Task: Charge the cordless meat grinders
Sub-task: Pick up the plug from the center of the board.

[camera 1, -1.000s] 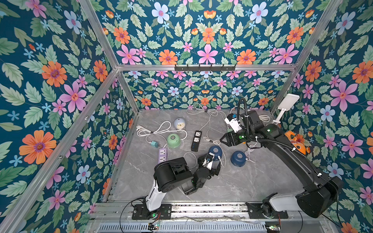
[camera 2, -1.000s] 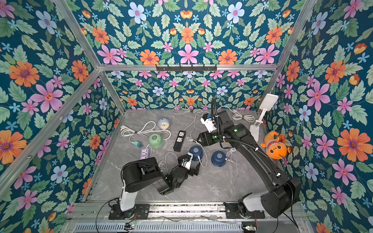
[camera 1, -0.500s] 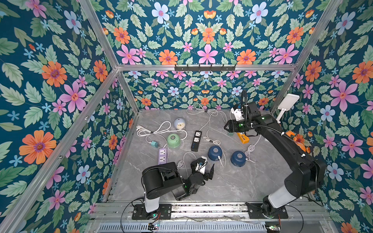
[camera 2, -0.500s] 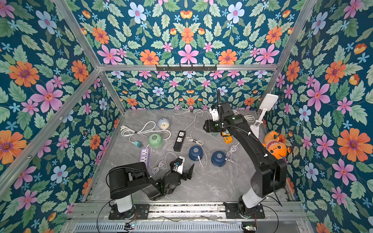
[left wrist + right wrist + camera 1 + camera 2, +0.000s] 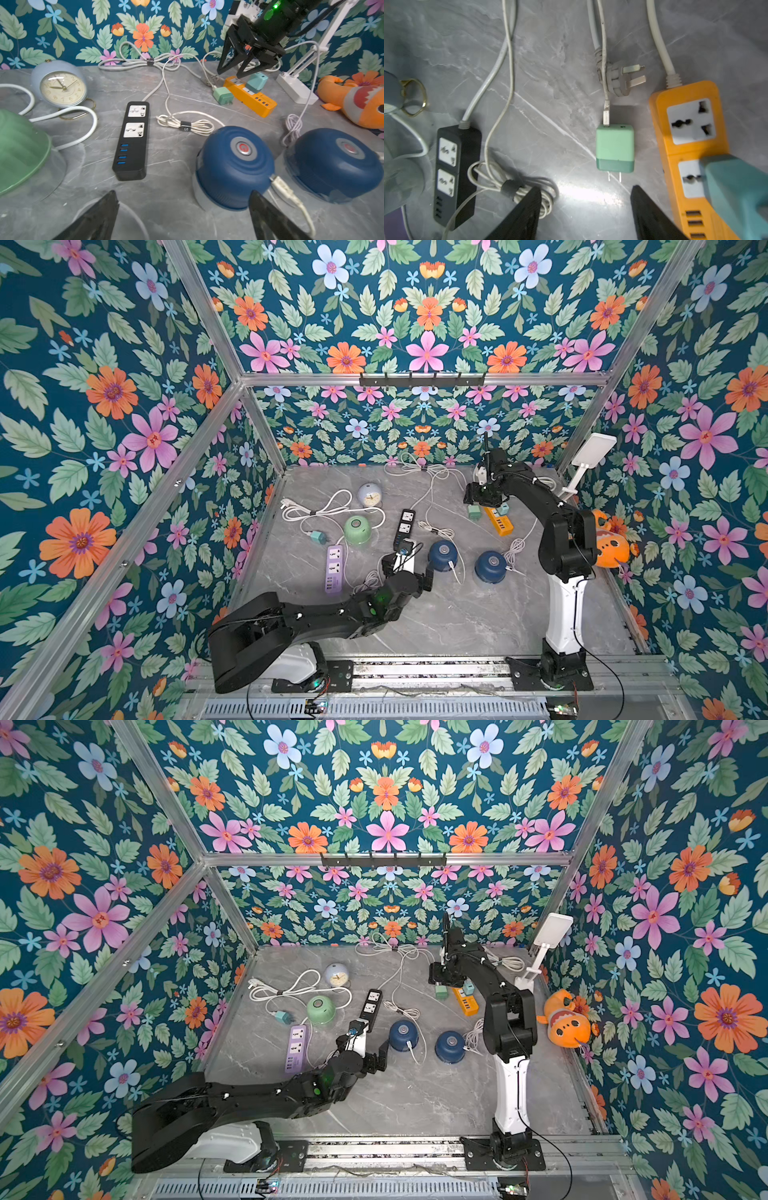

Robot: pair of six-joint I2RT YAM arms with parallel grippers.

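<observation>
Near the middle of the grey marbled worktop (image 5: 457, 626): a dark navy dome-shaped cordless meat grinder (image 5: 443, 554) with a round grey top button and a white cable (image 5: 284, 189) plugged into its side. Just beside it, nearer the right edge, a second navy grinder (image 5: 491, 566). Toward the left edge, a mint green dome-shaped grinder (image 5: 357, 529), between a pale blue round alarm clock (image 5: 369, 494) and a purple power strip (image 5: 333, 568). Between the green and navy domes, a black power strip (image 5: 405, 526).

Low over the worktop, just beside the cabled navy dome: left claw (image 5: 182, 197), spread wide, gripping nothing.

Toward the back right corner: right claw (image 5: 585, 189), parted and empty, aimed down toward a mint green charger cube (image 5: 614, 147) lying flat just beside an orange power strip (image 5: 691, 145). In that strip, a teal charger (image 5: 737, 187), plugged in.
</observation>
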